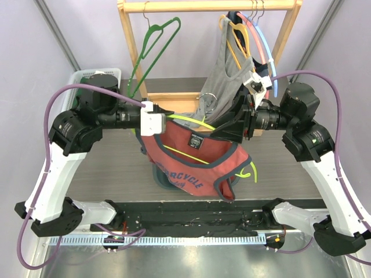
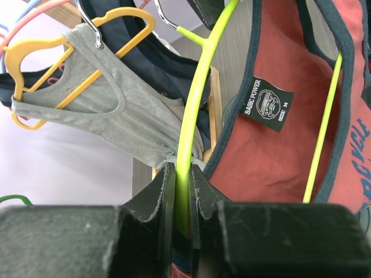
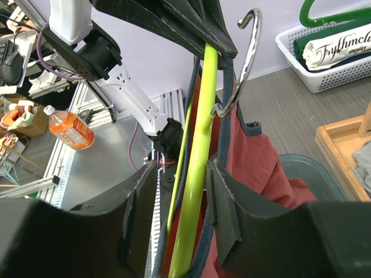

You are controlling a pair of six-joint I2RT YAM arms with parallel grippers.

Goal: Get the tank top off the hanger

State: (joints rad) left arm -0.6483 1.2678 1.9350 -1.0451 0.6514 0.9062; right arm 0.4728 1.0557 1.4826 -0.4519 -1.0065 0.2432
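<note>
Two robot arms hold a red tank top [image 1: 194,153] on a lime-green hanger [image 1: 185,117] at the centre of the overhead frame.
The left gripper [image 2: 181,179] pinches the hanger's bar tight between its fingers. The right gripper [image 3: 182,191] has its fingers spread – they straddle the bar and a navy-edged strap without clamping. The top drapes from the hanger, below a wooden rack [image 1: 208,7].

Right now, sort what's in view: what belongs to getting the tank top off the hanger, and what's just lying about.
Job: red tank top; lime-green hanger; left gripper, shut on the hanger; right gripper, jaws open around it.
Lying about: grey tank top on a yellow hanger; dark green hanger; wooden rack; white basket; orange bottle.
</note>
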